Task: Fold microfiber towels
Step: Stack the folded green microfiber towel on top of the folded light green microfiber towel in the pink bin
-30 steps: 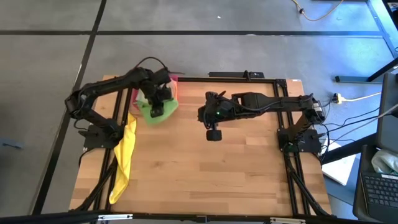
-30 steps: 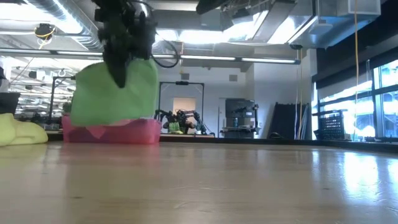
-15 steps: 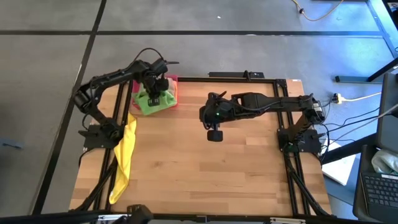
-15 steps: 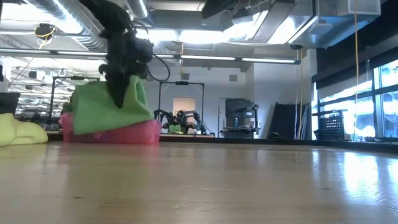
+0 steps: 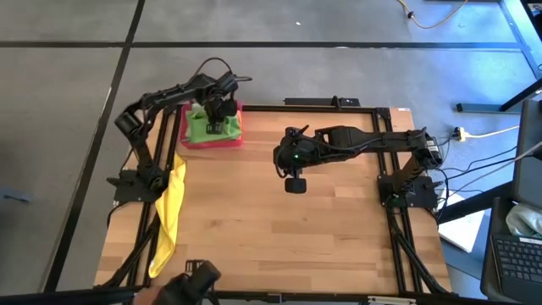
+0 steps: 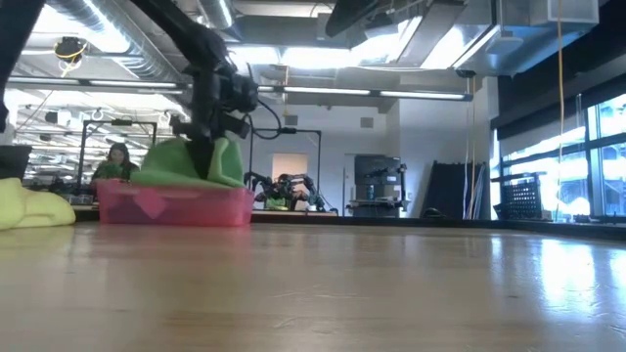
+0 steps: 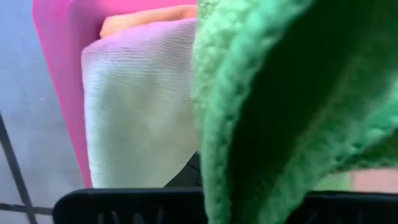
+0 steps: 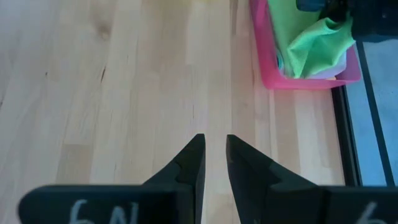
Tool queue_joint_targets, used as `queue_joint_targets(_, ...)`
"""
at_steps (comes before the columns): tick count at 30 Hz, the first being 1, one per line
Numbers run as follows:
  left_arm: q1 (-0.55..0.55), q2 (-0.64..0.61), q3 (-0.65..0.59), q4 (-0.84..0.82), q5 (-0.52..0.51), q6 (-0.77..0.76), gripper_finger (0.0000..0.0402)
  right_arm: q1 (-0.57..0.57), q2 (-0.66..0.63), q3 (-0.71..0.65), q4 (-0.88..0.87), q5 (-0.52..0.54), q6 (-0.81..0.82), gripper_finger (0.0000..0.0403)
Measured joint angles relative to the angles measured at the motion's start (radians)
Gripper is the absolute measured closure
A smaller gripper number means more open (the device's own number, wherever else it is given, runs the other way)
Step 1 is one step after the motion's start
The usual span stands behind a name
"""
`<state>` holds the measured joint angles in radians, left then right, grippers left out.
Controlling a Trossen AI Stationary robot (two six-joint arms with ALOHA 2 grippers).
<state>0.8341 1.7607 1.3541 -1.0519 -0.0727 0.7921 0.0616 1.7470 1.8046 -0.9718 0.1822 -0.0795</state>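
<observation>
1. The green towel (image 7: 292,93) is cloth with a fuzzy, rough pile.
2. The pale towel (image 7: 140,106) is finer, woven cloth.
3. The tray (image 6: 176,206) is smooth pink plastic.
4. The worktop (image 5: 279,229) is light wood, smooth, slightly glossy.

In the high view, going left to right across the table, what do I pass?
Yellow towel hanging at the left edge → pink tray with the bright green towel and the left end effector in it → right end effector over bare wood.
</observation>
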Motion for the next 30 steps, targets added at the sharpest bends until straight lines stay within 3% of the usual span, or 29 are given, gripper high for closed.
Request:
queue_joint_targets(8, 0.043, 0.107, 0.032, 0.001, 0.012, 0.005, 0.0400, 0.000, 0.000, 0.000, -0.025, 0.000, 0.028, 0.0334)
queue_joint_targets(12, 0.043, 0.117, 0.032, 0.033, 0.007, 0.004, 0.0377, 0.000, 0.000, 0.000, -0.053, -0.006, 0.053, 0.0334)
queue_joint_targets(19, 0.037, 0.117, 0.032, 0.119, -0.182, -0.033, 0.0313, 0.000, 0.000, 0.000, -0.060, -0.028, 0.053, 0.0334)
queue_joint_targets(25, 0.032, 0.117, 0.032, 0.109, -0.170, -0.093, 0.0292, 0.000, 0.000, 0.000, -0.060, -0.031, 0.050, 0.0334)
queue_joint_targets(30, 0.019, 0.117, 0.032, 0.116, -0.219, -0.122, 0.0289, 0.000, 0.000, 0.000, -0.061, -0.045, 0.049, 0.0334)
